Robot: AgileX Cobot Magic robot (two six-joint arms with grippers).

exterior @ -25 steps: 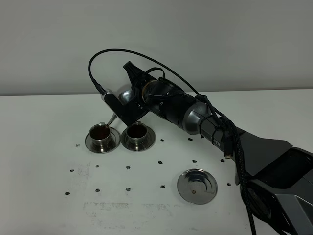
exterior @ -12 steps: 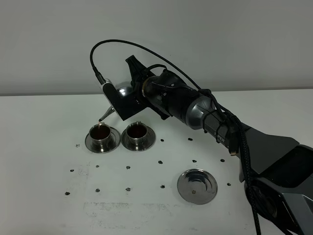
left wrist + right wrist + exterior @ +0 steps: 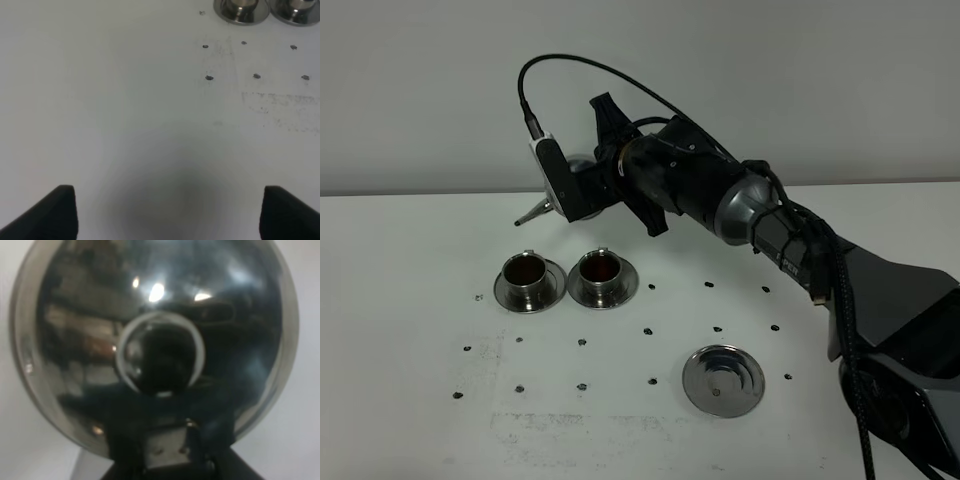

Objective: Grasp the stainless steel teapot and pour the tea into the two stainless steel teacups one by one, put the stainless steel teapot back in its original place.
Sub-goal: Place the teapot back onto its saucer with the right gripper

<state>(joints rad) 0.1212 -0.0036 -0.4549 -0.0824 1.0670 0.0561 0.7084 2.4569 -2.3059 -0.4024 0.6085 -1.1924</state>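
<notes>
My right gripper (image 3: 597, 188) is shut on the stainless steel teapot (image 3: 580, 165) and holds it in the air behind the two stainless steel teacups. The thin spout (image 3: 531, 214) points down-left, above and behind the left teacup (image 3: 528, 275), apart from it. The left teacup and the right teacup (image 3: 601, 271) both hold dark tea (image 3: 526, 268) and stand on their saucers. In the right wrist view the teapot's shiny body (image 3: 155, 340) fills the frame. The original place, a round steel disc (image 3: 722, 379), lies bare at the front right. My left gripper (image 3: 170, 215) is open over bare table.
The white table (image 3: 410, 330) carries rows of small dark holes (image 3: 582, 342) in front of the cups. The left wrist view catches both cups' saucers (image 3: 242, 12) at its far edge. A black cable (image 3: 620, 85) loops above the right arm.
The right arm has lifted the teapot up and away from the left teacup. The spout has swung from steeply down toward level and no longer hangs over the cup.
</notes>
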